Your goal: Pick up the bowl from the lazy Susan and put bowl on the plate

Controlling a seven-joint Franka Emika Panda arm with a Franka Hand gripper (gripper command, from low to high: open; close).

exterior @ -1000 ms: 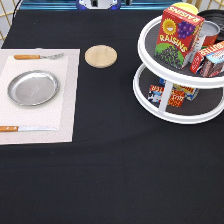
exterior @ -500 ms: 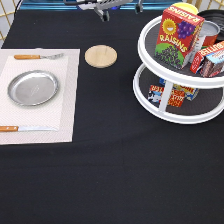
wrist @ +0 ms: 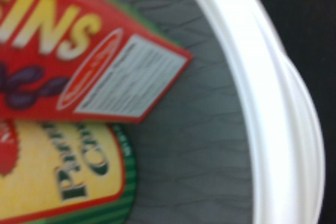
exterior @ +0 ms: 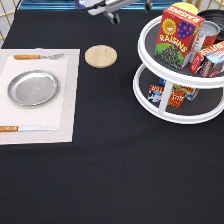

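1. Black cloth covers the table; the lazy Susan (exterior: 180, 107) crowds raisin box (exterior: 177, 35) and cartons on its tiers.
2. Behind them, the bowl (exterior: 212, 17) peeks out; the plate (exterior: 32, 87) sits bare, well apart.
3. The gripper (exterior: 114, 15) hovers near the lazy Susan; it is open and empty.

My surface (exterior: 115, 170), black-clothed, and what lies directly on it.

A pale placemat (exterior: 37, 95) lies at the exterior view's left, and on it rests the plate (exterior: 32, 87), silver and bare, with a wooden-handled fork (exterior: 37, 56) above it and a wooden-handled knife (exterior: 27, 128) below it, both flat on the mat. Just beside the mat's upper right corner a round wooden coaster (exterior: 100, 55) lies on the cloth, apart from the mat. At the exterior view's right stands the lazy Susan (exterior: 175, 116), its white lower rim resting on the cloth, well apart from the plate.
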